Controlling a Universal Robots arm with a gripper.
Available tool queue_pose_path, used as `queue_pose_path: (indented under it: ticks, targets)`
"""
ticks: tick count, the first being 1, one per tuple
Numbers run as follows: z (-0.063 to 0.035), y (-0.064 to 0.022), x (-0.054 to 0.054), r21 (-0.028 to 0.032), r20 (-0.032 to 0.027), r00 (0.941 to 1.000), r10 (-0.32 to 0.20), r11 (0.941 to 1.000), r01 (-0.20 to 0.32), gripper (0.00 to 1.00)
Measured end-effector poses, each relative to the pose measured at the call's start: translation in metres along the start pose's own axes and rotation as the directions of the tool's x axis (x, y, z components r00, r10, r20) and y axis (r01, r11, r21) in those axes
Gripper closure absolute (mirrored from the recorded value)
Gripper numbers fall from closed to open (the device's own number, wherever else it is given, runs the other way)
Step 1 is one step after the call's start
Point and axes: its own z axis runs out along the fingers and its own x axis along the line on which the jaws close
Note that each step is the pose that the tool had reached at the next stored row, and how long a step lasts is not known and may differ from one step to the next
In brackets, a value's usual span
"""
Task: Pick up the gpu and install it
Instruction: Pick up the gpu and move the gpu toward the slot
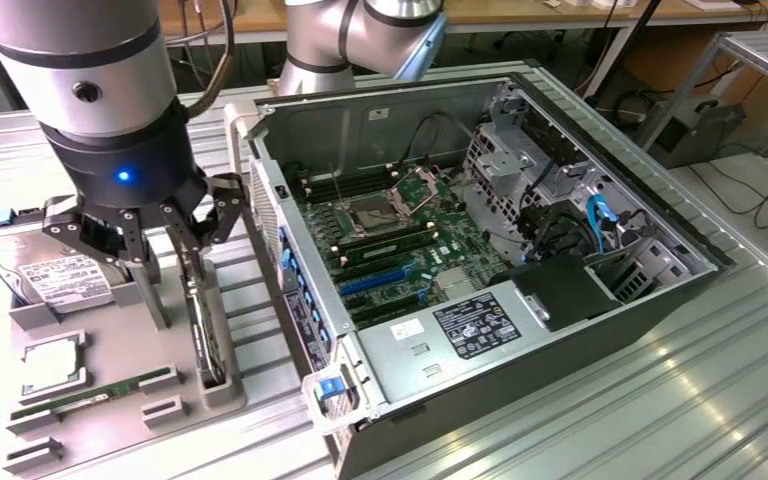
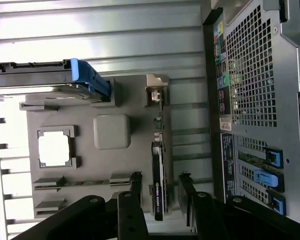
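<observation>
The gpu (image 1: 205, 335) stands on edge in a slot of the grey fixture tray (image 1: 117, 320), at the exterior view's left beside the open computer case. In the wrist view the gpu (image 2: 158, 160) is a thin dark card seen edge-on, with its silver bracket (image 2: 156, 87) at the far end. My gripper (image 1: 177, 295) hangs right over it, open. Its black fingers (image 2: 135, 186) stand one on each side of the card, with a gap on both sides; the gripper's middle (image 2: 159, 182) sits over the card's near end. Nothing is held.
The tray also carries a silver hard drive (image 1: 48, 275) in a blue caddy (image 2: 87, 80), a processor (image 2: 54, 149), a grey square post (image 2: 111, 131) and a green memory stick (image 1: 97, 388). The open case (image 1: 558, 300) shows the motherboard (image 1: 398, 235) with blue slots (image 1: 377, 280); its rear grille (image 2: 252, 75) is close by.
</observation>
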Motion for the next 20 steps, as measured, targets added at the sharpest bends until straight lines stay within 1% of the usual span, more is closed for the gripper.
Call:
queue_pose_path:
  ticks: [1,5,20]
  targets:
    - [0.0019,-0.0003,0.0,0.0,0.0,1.0,0.0,1.0,0.0,0.58]
    - [0.0155,-0.0021,0.0,0.0,0.0001,1.0,0.0,1.0,0.0,0.58]
    - [0.0495,-0.0066,0.001,0.0,0.0001,1.0,0.0,1.0,0.0,0.58]
